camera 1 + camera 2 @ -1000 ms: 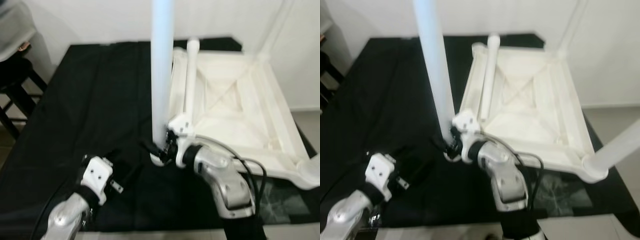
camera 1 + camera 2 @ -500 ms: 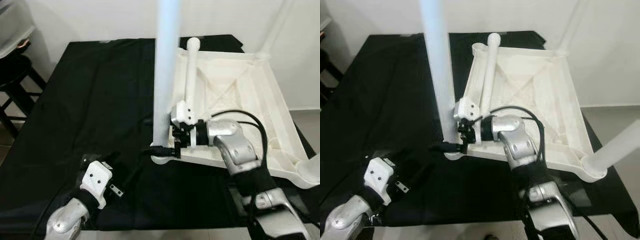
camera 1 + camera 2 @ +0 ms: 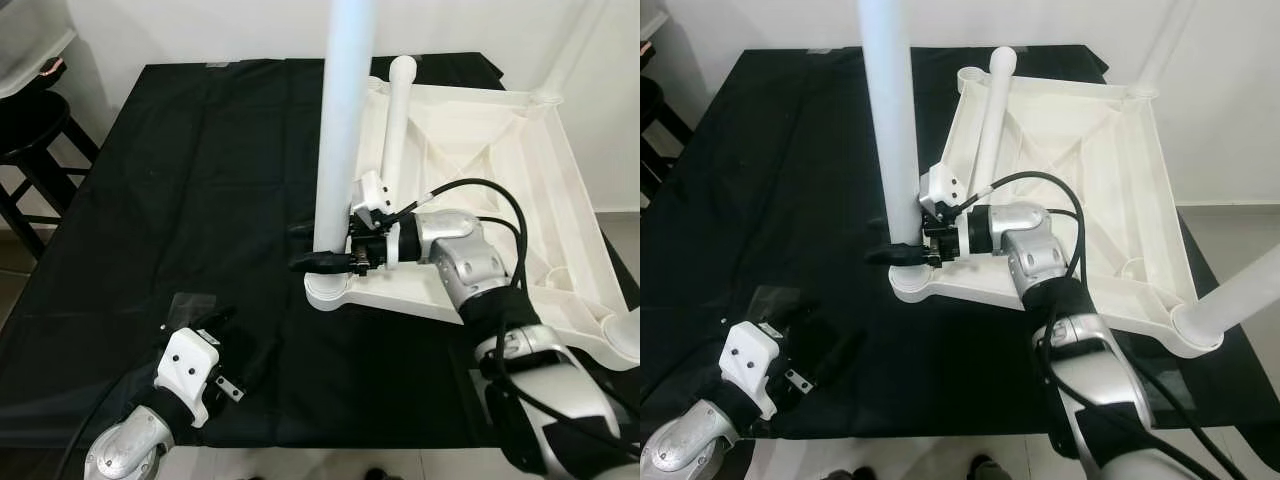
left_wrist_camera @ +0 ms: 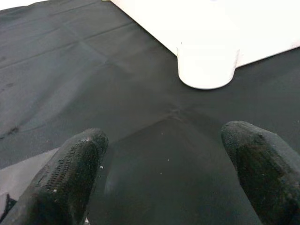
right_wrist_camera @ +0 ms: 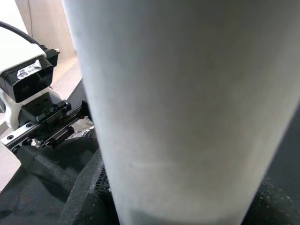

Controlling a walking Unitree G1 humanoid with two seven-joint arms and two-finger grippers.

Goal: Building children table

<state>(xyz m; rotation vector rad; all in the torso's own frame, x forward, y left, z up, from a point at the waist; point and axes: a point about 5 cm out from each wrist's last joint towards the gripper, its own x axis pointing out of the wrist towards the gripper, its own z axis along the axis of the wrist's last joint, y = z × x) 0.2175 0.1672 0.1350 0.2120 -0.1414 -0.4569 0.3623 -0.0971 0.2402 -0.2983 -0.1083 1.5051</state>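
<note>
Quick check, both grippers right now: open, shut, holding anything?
Left gripper: open, empty, low over the black cloth.
Right gripper: shut on the upright white table leg, near its base.

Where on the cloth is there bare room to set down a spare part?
The black cloth is bare across its left half, from the far edge down to the left claw. The right side is crowded: the upturned tabletop, a loose leg lying in it, and the right claw on the upright leg.

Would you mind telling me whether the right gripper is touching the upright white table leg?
Touching: in the right eye view the right gripper fingers clasp the upright table leg near its base.
</note>
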